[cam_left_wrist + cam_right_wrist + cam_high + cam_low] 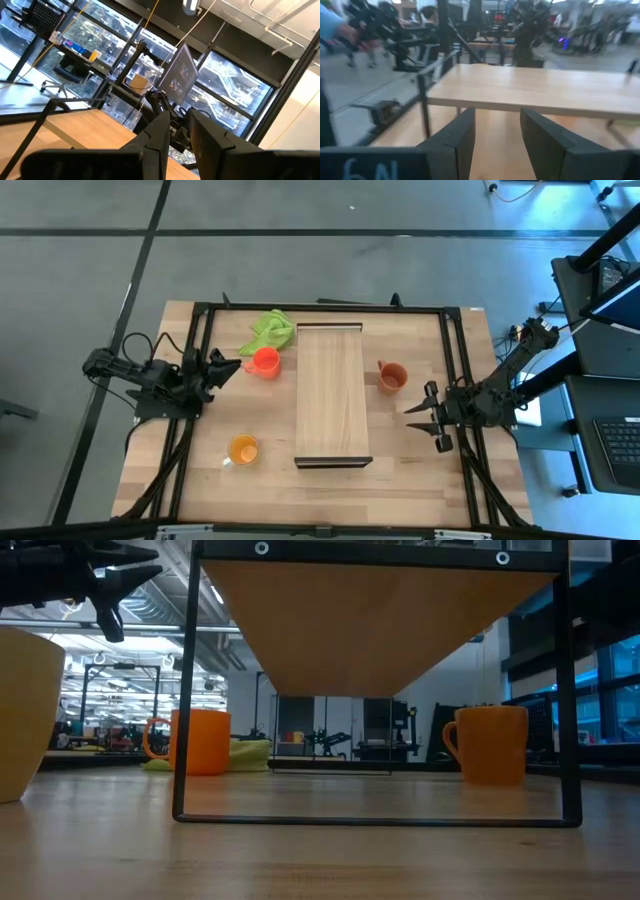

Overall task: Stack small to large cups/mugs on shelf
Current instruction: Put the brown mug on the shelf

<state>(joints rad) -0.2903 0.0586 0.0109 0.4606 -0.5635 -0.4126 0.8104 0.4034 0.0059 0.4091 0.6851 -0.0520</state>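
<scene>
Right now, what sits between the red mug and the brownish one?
The shelf. In the high view it lies lengthwise between the red mug on its left and the brownish mug on its right, touching neither. Nothing rests on it.

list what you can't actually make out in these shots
- Yellow-orange mug: low view, cut off by the left edge; handle unseen.
- Shelf: low view shows only its underside; its top is hidden.
- Lime-green cloth: low view, mostly behind the red-orange mug.
- Mugs' contents: high view, too small.
</scene>
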